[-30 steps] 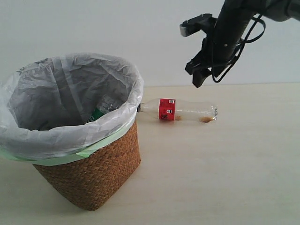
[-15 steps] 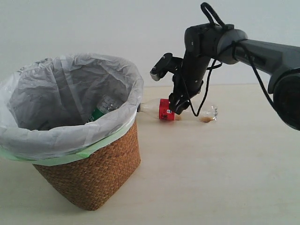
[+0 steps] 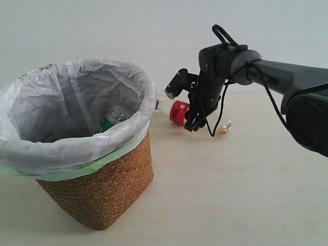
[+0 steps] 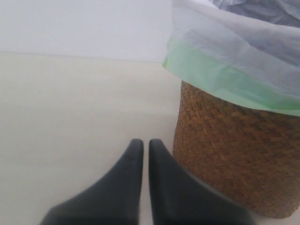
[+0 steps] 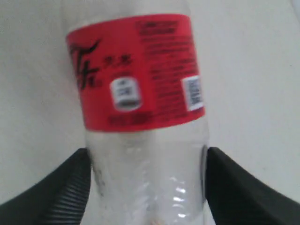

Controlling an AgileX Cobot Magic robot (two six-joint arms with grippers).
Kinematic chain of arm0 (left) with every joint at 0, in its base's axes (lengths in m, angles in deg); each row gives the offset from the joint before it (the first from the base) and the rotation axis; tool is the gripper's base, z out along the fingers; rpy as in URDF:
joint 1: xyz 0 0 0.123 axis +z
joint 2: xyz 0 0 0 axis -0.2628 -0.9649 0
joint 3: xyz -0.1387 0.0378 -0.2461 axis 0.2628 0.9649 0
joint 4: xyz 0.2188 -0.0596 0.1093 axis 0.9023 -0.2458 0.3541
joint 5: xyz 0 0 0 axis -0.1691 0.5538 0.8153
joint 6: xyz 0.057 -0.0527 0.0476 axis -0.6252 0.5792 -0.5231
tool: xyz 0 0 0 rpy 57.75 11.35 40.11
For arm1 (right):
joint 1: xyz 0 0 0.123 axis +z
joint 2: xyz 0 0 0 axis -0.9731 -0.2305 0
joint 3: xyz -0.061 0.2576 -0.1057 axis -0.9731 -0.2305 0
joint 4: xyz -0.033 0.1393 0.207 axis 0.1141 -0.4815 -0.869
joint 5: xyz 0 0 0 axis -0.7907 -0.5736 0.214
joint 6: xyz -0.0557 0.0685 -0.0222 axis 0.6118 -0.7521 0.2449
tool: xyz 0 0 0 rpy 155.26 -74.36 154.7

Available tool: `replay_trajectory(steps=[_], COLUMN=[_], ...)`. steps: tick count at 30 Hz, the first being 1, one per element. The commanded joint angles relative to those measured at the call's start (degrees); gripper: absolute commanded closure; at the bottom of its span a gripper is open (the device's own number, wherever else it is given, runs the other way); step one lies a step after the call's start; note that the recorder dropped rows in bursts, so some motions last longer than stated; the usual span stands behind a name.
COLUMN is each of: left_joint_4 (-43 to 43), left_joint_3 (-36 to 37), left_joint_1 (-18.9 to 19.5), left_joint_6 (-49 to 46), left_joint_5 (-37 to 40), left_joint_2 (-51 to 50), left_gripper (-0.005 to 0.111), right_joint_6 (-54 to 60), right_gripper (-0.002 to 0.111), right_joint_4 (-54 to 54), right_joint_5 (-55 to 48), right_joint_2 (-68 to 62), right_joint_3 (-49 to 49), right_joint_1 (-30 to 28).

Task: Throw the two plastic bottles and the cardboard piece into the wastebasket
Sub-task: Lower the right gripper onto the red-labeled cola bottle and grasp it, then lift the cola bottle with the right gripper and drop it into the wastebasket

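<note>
The slim clear bottle with the red label [image 3: 179, 111] lies on the table behind the wastebasket [image 3: 102, 195], its cap end tipped up. My right gripper [image 3: 192, 120] straddles it just below the label, and in the right wrist view both fingers [image 5: 70, 180] press against the clear body [image 5: 145, 154]. The wider bottle with the green label [image 3: 108, 122] rests inside the bag-lined basket. The cardboard piece is out of view. My left gripper [image 4: 146, 143] is shut and empty, low over the table beside the basket's wicker wall [image 4: 225, 154].
The pale wooden table [image 3: 241, 195] stretches in front of and to the right of the basket. A plain white wall stands behind. The basket's plastic bag [image 3: 77, 102] flares wide over the rim.
My right arm has come down from above the table onto the slim bottle and closed on it. The bottle's label end has risen and shifted slightly left.
</note>
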Motion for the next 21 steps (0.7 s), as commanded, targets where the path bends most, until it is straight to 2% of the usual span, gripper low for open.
replay_trajectory(steps=[1,6,8,11,12,21], left_joint_4=[0.17,0.17,0.17,0.17,0.17,0.17], left_joint_3=[0.23,0.23,0.23,0.23,0.23,0.23], left_joint_1=[0.04,0.04,0.04,0.04,0.04,0.04], left_joint_6=[0.29,0.29,0.29,0.29,0.29,0.29], left_joint_5=[-0.18,-0.18,-0.18,-0.18,-0.18,-0.18], left_joint_2=[0.19,0.19,0.19,0.19,0.19,0.19], left_gripper=[0.103,0.103,0.103,0.103,0.103,0.103], right_joint_6=[-0.76,-1.50,-1.50,-4.10,-5.18,-14.22], right_gripper=[0.050,0.051,0.059,0.093,0.109,0.107], right_joint_4=[-1.28,-1.74,-1.74,-1.74,-1.74,-1.92], right_joint_5=[-2.90,-2.39,-2.39,-1.82,-1.82,-10.54], right_joint_2=[-2.44,-2.44,-2.44,-1.82,-1.43,8.09], right_joint_3=[-0.81,-0.81,-0.81,-0.81,-0.81,-0.81], right_joint_1=[-0.11,-0.11,-0.11,-0.11,-0.11,-0.11])
